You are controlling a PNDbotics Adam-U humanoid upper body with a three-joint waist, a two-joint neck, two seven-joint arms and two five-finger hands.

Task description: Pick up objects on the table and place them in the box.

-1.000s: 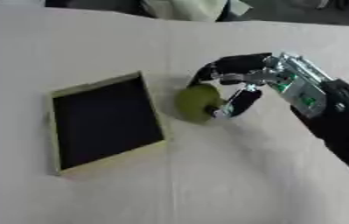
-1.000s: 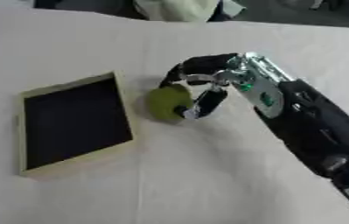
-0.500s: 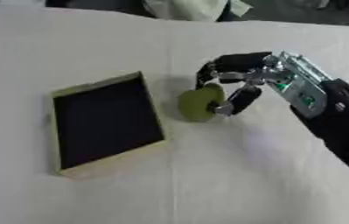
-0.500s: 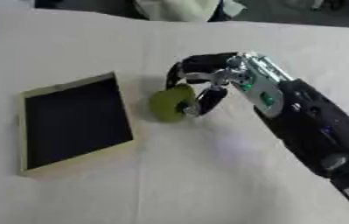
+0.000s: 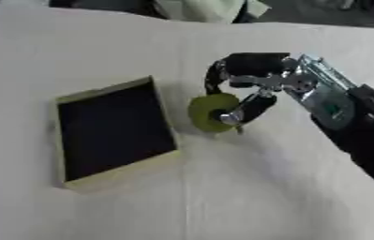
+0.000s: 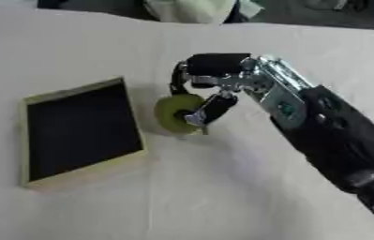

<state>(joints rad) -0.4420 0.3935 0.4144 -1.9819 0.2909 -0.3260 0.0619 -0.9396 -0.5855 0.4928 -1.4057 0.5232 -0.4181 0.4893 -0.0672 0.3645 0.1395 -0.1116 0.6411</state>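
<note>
A round yellow-green object sits just right of the box, a shallow pale-yellow tray with a dark inside, lying left of centre on the white table. My right hand reaches in from the right and has its fingers and thumb curled round the green object. Whether the object rests on the cloth or hangs just above it I cannot tell. The box holds nothing that I can see. My left hand shows in neither view.
The white cloth-covered table spreads around the box. At the far edge lies a pale green cloth bundle against a dark background.
My right hand at the green object has risen slightly, still near the box's right side. The box has stayed put.
</note>
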